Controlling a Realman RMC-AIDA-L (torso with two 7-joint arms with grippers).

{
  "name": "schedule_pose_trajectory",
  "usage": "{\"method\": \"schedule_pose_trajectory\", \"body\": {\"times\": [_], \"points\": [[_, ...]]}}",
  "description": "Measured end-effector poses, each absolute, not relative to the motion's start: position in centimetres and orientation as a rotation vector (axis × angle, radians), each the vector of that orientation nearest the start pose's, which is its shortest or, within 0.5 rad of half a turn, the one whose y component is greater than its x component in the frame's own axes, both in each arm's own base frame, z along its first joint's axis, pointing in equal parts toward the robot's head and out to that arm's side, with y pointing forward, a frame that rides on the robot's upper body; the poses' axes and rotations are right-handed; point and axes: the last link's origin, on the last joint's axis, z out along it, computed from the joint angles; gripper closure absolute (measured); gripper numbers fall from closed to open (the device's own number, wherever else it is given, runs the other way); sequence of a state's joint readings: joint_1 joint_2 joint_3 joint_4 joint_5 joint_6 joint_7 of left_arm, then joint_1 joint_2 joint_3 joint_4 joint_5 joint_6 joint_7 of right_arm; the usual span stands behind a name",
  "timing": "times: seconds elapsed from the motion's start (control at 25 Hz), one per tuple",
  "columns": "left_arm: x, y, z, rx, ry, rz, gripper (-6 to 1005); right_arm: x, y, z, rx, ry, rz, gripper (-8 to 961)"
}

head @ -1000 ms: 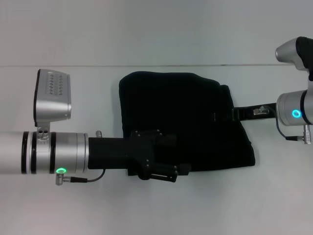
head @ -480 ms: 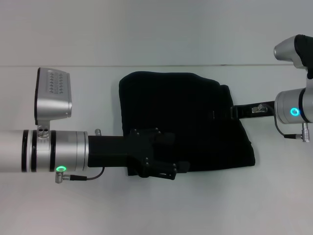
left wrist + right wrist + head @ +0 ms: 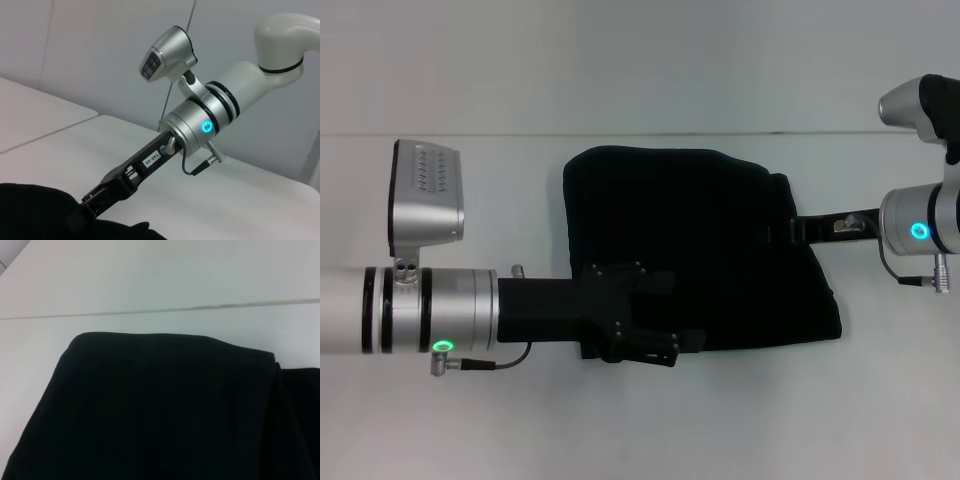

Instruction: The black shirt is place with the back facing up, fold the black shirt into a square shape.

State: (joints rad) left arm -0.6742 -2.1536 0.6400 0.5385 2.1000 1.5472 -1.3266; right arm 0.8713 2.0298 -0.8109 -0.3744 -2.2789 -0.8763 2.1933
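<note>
The black shirt (image 3: 710,240) lies flat on the white worktop (image 3: 790,420), between my two sets of fingers. It is folded up into a thick, almost square shape. I can see only plain black cloth, with no letters on it.

My left fingers (image 3: 655,335) reach in well above the corner of the shirt that is closest to me on my left side. They are black and the cloth under them is black too, but I can tell that they are wide open. Most of the shirt spreads out past these fingers, away from me and toward my other arm.

My right fingers (image 3: 782,233) come in from the other side and meet the right edge of the shirt. In the left wrist view, the tip of these fingers (image 3: 87,205) goes right up to the dark cloth (image 3: 40,215) and touches it. I cannot tell if they are pinching the cloth or just resting on it.

In the right wrist view, the shirt (image 3: 165,405) fills the space close to those fingers, with a smooth folded edge on its far side and bare worktop (image 3: 150,280) beyond it.
</note>
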Motion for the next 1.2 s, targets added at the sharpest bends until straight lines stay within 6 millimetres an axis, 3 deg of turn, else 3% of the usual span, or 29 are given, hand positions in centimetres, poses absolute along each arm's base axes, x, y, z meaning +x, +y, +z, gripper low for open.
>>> {"method": "schedule_pose_trajectory", "body": {"times": [0.36,0.44,1.2], "points": [[-21.7,33.5,-5.2,-2.874,-0.563,-0.767,80,25.0,43.2,-3.7,-2.251,1.374,0.244,714],[-21.7,33.5,-5.2,-2.874,-0.571,-0.768,80,24.9,43.2,-3.6,-2.258,1.367,0.266,904],[-21.4,33.7,-5.0,-2.846,-0.629,-0.814,80,24.9,42.1,0.5,-2.334,1.282,0.443,905]]}}
